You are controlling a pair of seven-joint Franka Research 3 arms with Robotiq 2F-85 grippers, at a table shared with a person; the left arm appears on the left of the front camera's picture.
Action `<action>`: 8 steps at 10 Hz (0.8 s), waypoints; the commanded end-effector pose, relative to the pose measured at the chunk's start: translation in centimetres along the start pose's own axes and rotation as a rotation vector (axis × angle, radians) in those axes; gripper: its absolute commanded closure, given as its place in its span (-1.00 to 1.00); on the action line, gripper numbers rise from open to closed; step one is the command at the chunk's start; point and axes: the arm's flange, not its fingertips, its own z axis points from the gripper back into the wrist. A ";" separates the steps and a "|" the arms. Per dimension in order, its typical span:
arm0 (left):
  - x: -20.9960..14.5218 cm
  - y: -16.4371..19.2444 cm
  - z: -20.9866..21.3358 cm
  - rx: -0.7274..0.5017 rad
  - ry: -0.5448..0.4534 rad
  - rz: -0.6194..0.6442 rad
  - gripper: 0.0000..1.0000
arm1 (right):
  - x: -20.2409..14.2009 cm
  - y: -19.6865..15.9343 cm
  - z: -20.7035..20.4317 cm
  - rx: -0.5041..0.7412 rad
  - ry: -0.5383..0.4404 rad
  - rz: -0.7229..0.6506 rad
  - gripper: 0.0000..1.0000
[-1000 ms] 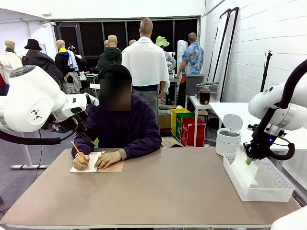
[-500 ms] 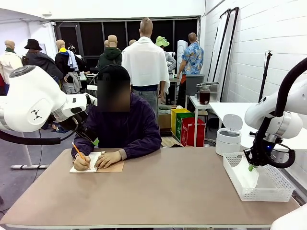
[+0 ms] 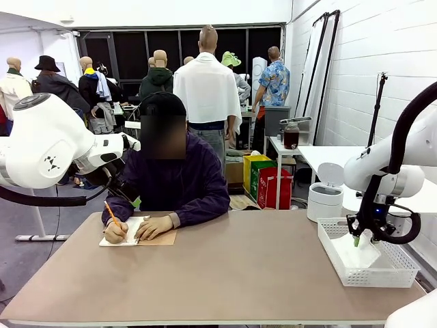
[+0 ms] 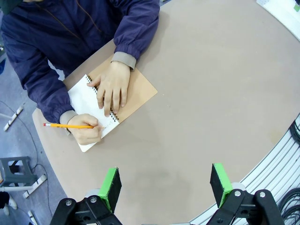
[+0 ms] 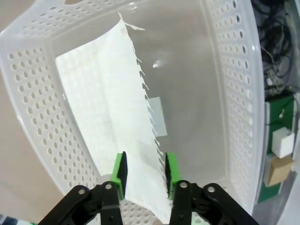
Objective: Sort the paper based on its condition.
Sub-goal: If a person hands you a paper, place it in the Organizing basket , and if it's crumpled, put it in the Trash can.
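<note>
Have let go of the paper point(image 5: 112, 103) with green pads of right gripper point(image 5: 145, 180), open around sheet's near end, low inside the basket point(image 5: 33, 93) at tabletop's point(image 4: 211, 93) right edge.

Could go wrong: may cling to a pad & ride back up w/ any pull-out, or snag its ragged edge in the wall holes & end draped over the rim, not flat. Might crease too if pushed lower, judging by how limp it looks.

- Paper: thin, matte white, softly bowed lengthwise, one long edge toothed w/ torn spiral tabs.
- Basket: rigid white plastic, perforated walls, smooth glossy floor, rounded corners.
- Tabletop: smooth, matte, tan.

Holding left gripper point(image 4: 164, 185) wide apart & empty above bare tabletop, facing spiral notebook point(image 4: 140, 91) (brown card cover) nr far-left corner.
</note>
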 end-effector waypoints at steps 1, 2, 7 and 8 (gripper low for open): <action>-0.1 0.1 0.0 -0.002 0.003 0.002 -1.00 | 0.4 1.1 0.7 -0.080 0.016 -0.042 -1.00; -0.1 0.1 0.0 -0.002 0.003 0.002 -1.00 | 0.2 1.5 0.8 -0.128 0.015 -0.072 -1.00; -0.1 0.1 0.0 -0.002 0.003 0.002 -1.00 | -0.4 2.7 1.0 -0.217 -0.064 -0.106 -1.00; -0.1 0.1 0.0 -0.002 0.003 0.002 -1.00 | -0.4 2.7 1.2 -0.201 -0.079 -0.118 -1.00</action>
